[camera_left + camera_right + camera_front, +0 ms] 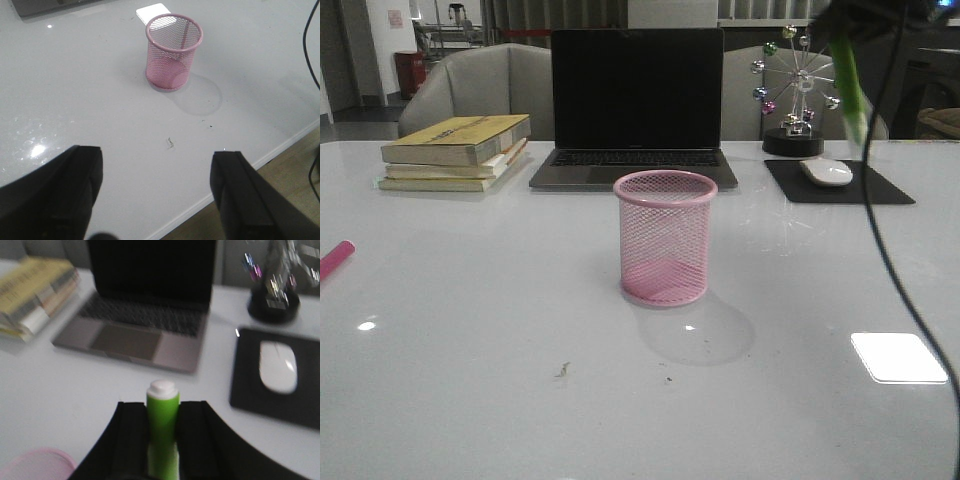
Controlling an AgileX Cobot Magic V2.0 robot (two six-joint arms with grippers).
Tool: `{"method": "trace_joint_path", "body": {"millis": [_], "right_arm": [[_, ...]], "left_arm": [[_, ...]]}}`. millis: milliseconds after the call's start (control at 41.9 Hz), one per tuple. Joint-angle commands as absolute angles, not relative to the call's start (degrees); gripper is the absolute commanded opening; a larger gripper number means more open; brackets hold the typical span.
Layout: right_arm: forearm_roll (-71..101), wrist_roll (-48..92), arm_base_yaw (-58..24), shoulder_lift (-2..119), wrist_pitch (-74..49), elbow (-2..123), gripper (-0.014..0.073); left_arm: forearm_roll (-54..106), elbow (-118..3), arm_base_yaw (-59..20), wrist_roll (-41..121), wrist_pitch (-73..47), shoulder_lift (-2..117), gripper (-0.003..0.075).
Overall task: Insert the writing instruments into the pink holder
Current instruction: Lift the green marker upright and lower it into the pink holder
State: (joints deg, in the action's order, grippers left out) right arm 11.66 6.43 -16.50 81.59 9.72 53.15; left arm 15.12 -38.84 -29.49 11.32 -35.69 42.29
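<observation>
Right gripper [162,440] clamped on lime green marker [163,432], raised near mouse pad [840,182]. Left gripper [157,192] jaws wide apart, nothing held. Pink mesh holder [665,237] upright mid-table. Pink-red marker [334,259] lying at left table edge.

- Front cam: low over my desk [470,400], facing forward; pink holder [665,236] mid-frame, laptop [635,105] behind.
- Left wrist cam: high, angled down over the near desk edge, holder [174,51] well ahead.
- Right wrist cam: close, blurred, faces laptop [145,300] and mouse [278,366]; shares both with front.
</observation>
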Motion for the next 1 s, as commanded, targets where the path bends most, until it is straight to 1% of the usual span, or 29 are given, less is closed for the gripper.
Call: {"method": "trace_joint_path", "body": {"millis": [0, 119, 239, 406, 597, 645, 692, 788, 812, 883, 979], "right_arm": [[12.2, 6.8, -21.8, 78.0, 28.2, 51.1, 0.0109], [12.2, 5.0, -27.0, 80.9, 35.5, 50.8, 0.0109], [11.3, 2.4, -29.8, 85.7, 41.6, 50.9, 0.0109], [6.7, 2.3, -30.9, 93.3, 48.6, 51.0, 0.0109], [3.5, 2.3, -30.9, 98.9, 48.8, 51.0, 0.0120], [3.5, 2.3, -30.9, 99.6, 48.1, 51.0, 0.0150], [3.5, 2.3, -30.9, 99.7, 46.3, 51.0, 0.0215], [3.6, 2.3, -30.9, 99.6, 42.3, 51.2, 0.0397], [3.6, 2.4, -30.9, 99.2, 40.5, 51.3, 0.0426], [3.6, 2.6, -30.9, 97.8, 33.4, 52.8, 0.0480], [3.5, 2.7, -30.9, 93.6, 16.8, 57.4, 0.0484]], "left_arm": [[15.9, -40.4, -29.9, 11.5, -31.0, 42.4, 0.0507], [15.9, -40.4, -29.9, 11.5, -30.8, 42.4, 0.0507], [15.9, -40.4, -29.9, 11.5, -30.8, 42.4, 0.0507], [15.9, -40.4, -29.9, 11.5, -30.8, 42.4, 0.0507], [15.9, -40.4, -29.9, 11.5, -30.8, 42.4, 0.0507], [15.9, -40.4, -29.9, 11.5, -30.8, 42.4, 0.0507], [15.9, -40.4, -29.9, 11.5, -30.8, 42.4, 0.0507], [15.9, -40.4, -29.9, 11.5, -30.8, 42.4, 0.0507], [15.9, -40.4, -29.9, 11.5, -30.8, 42.4, 0.0507], [15.9, -40.4, -29.9, 11.5, -30.8, 42.4, 0.0507], [15.9, -40.4, -29.9, 11.5, -30.8, 42.4, 0.0507]]}}
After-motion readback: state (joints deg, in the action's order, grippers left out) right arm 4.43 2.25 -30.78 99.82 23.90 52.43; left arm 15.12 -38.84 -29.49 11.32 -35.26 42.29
